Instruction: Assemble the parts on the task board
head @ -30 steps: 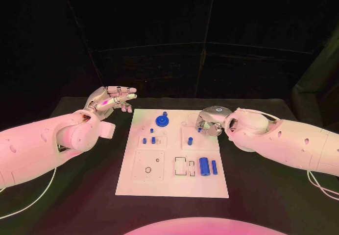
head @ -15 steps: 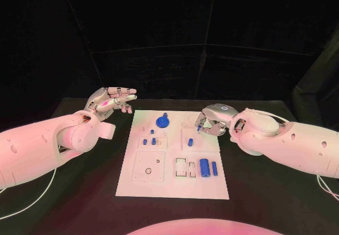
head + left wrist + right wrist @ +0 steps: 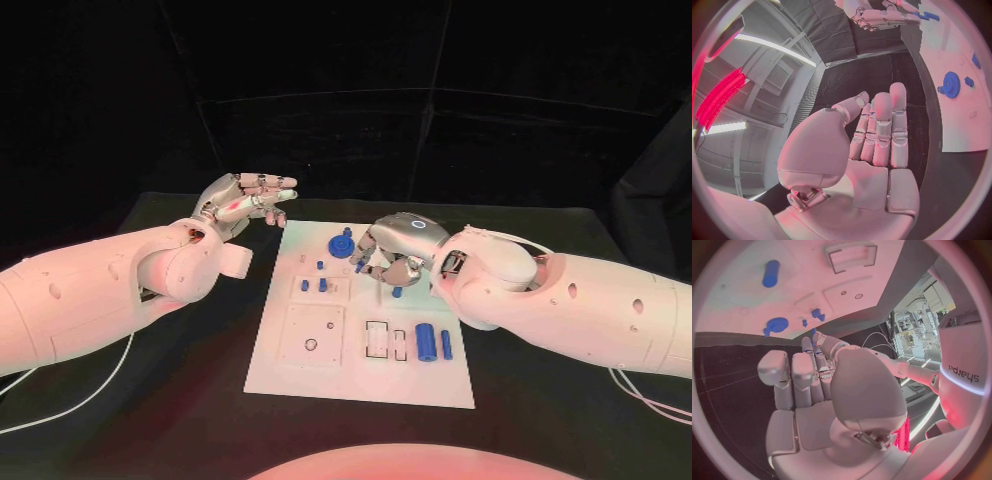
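Note:
The white task board (image 3: 289, 375) lies in the middle of the black table. A blue gear (image 3: 342, 245) stands at its far end, with small blue pegs (image 3: 313, 285) just nearer. A thick blue cylinder (image 3: 426, 340) and a thin one (image 3: 446, 343) lie at its near right. My right hand (image 3: 397, 245) hovers over the far middle of the board, right of the gear, fingers curled, pinching what looks like a small blue peg (image 3: 812, 332). My left hand (image 3: 245, 200) is raised off the board's far left corner, fingers straight (image 3: 879, 130) and holding nothing.
A blue peg (image 3: 397, 292) stands below my right hand. A square plate with a dark ring (image 3: 310, 344) and white rectangular slots (image 3: 378, 340) fill the board's near half. Black table surface (image 3: 173, 400) surrounds the board on all sides.
My right hand has moved left along the board's far end, closer to the blue gear, still carrying the small peg. The left hand has held its place.

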